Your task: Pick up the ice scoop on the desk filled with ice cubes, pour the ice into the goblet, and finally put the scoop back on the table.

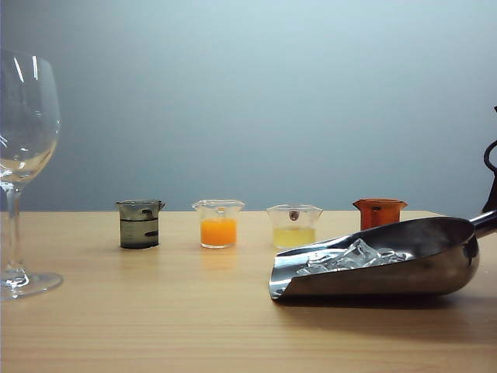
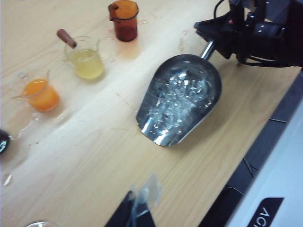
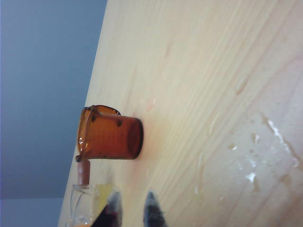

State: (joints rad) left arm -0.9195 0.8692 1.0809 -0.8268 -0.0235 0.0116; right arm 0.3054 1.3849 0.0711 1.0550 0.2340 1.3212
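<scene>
The shiny steel ice scoop [image 1: 435, 256] lies on the wooden desk [image 1: 155, 311] at the right, its trough holding a cluster of clear ice cubes [image 1: 353, 256]. The left wrist view shows the scoop [image 2: 210, 78] and ice cubes [image 2: 177, 101] from above. There the black right gripper [image 2: 218, 41] is closed around the rod handle [image 2: 207, 48]. In its own view the right gripper [image 3: 132, 208] shows two fingertips a little apart, and the handle is hidden. The tall clear goblet [image 1: 27, 116] stands far left. My left gripper [image 2: 139, 204] hovers over bare wood, fingers together, holding nothing.
A row of small beakers stands behind the scoop: dark grey [image 1: 140, 224], orange liquid [image 1: 218, 224], yellow liquid [image 1: 293, 227] and amber [image 1: 379, 213]. The amber beaker [image 3: 111, 132] is close to the right gripper. Water drops [image 3: 251, 177] lie on the wood. The desk edge [image 2: 265, 142] runs near the scoop.
</scene>
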